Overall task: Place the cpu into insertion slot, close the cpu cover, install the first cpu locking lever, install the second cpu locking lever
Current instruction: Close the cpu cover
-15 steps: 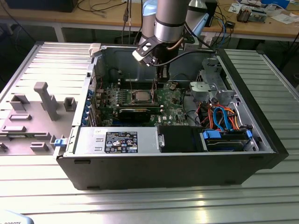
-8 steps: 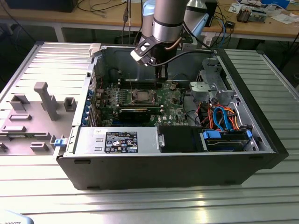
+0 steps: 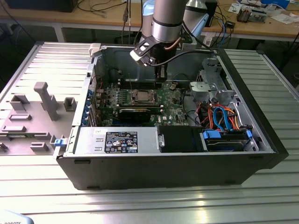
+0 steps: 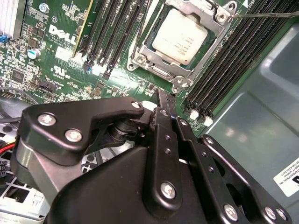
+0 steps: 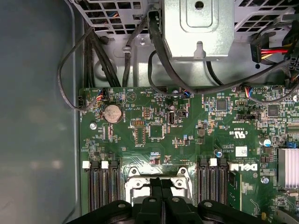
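1. The robot arm drops in from the upper centre of the exterior view into an open computer case (image 3: 163,163) lying on a ribbed metal counter (image 3: 149,205). Its gripper (image 3: 161,80) hangs above the green circuit board (image 3: 170,100), just toward the exterior view's right of the cpu (image 3: 139,96).
2. In the second wrist view, the cpu (image 4: 180,36) lies flat in the insertion slot (image 4: 148,48), dull silver top upward. The cpu cover (image 4: 216,33) lies down as a silvery frame around the chip's edges.
3. The far corner of that frame is cut off by the picture's edge. A thin metal lever (image 4: 261,15) runs from the cover's corner out of the picture, and whether it is latched is hard to make out.
4. The gripper (image 4: 166,99) is clenched, its black fingers (image 4: 161,140) pressed together with nothing between them, apart from the socket.
5. In the first wrist view, the gripper (image 5: 161,183) hides most of the socket. A strip of silvery frame shows beyond the fingertips, flanked by long black memory slots (image 5: 99,186).
6. Further along the board (image 5: 154,130) sit a round coin battery (image 5: 112,113) and black cables (image 5: 159,51) looping below a grey metal drive cage (image 5: 198,23).
7. The gripper's black body blocks the near part of the board in both wrist views.
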Motion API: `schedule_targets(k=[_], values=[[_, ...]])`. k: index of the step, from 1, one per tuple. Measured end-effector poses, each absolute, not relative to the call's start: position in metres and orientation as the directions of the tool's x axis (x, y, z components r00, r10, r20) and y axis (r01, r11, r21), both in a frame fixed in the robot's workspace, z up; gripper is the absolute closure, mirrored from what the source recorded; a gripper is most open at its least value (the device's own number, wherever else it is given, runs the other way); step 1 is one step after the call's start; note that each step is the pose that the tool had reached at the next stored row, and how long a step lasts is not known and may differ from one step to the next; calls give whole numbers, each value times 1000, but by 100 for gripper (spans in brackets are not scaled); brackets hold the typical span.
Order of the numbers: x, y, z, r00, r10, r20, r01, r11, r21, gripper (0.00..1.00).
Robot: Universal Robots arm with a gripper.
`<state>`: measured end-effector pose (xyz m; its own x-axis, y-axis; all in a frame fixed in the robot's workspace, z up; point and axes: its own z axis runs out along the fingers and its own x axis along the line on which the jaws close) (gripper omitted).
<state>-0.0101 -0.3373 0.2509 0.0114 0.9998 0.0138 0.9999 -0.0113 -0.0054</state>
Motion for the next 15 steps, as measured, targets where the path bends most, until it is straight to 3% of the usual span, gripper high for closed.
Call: schedule_targets(k=[15], values=[[-61, -339, 232, 7, 1000, 14, 1000, -7, 3, 89]])
